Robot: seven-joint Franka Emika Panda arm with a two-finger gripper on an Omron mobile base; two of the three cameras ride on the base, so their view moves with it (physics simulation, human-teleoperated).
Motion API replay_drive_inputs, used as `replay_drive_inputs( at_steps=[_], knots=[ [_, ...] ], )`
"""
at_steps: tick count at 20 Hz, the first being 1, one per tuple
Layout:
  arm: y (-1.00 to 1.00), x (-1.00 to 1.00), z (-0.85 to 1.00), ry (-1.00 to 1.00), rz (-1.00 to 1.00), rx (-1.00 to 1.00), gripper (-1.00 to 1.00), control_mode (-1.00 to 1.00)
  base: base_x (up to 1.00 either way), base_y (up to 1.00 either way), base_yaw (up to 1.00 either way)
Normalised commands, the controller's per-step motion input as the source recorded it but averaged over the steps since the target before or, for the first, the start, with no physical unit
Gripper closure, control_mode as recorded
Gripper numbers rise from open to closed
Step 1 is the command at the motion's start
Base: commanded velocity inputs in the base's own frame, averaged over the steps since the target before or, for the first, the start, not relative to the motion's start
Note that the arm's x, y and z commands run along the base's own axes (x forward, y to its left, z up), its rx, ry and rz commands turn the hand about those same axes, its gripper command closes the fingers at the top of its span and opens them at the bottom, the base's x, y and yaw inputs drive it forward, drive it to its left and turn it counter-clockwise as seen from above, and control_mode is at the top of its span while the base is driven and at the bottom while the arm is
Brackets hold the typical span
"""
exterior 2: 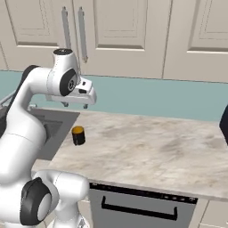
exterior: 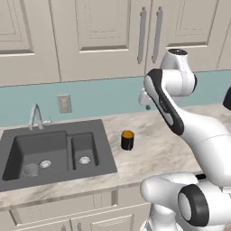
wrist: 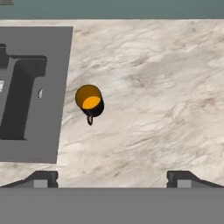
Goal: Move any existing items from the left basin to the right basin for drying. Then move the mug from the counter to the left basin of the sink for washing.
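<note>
Jaws spread, the gripper hangs high over the desk.
Mug centre-left; glass lower left in the wide basin; mug first risks collision.

The black mug with its orange inside stands upright on the beige marbled tabletop, just right of the dark grey sink, near the middle of the left base view. A clear glass tumbler sits upright in the wider left basin, at its lower left corner beside the silver drain. The narrower right basin holds only its drain.
</note>
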Motion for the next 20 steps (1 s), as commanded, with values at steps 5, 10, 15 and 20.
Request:
replay_drive_inputs(
  at_steps=[5,10,15,20],
  knots=[
    [0.00,0.00,0.00,0.00,0.00,0.00,-1.00,1.00,0.00,0.45,-0.16],
    [0.00,0.00,0.00,0.00,0.00,0.00,-1.00,1.00,0.00,0.49,-0.18],
    [0.00,0.00,0.00,0.00,0.00,0.00,-1.00,1.00,0.00,0.56,-0.11],
    [0.00,0.00,0.00,0.00,0.00,0.00,-1.00,1.00,0.03,0.55,-0.01]
  ],
)
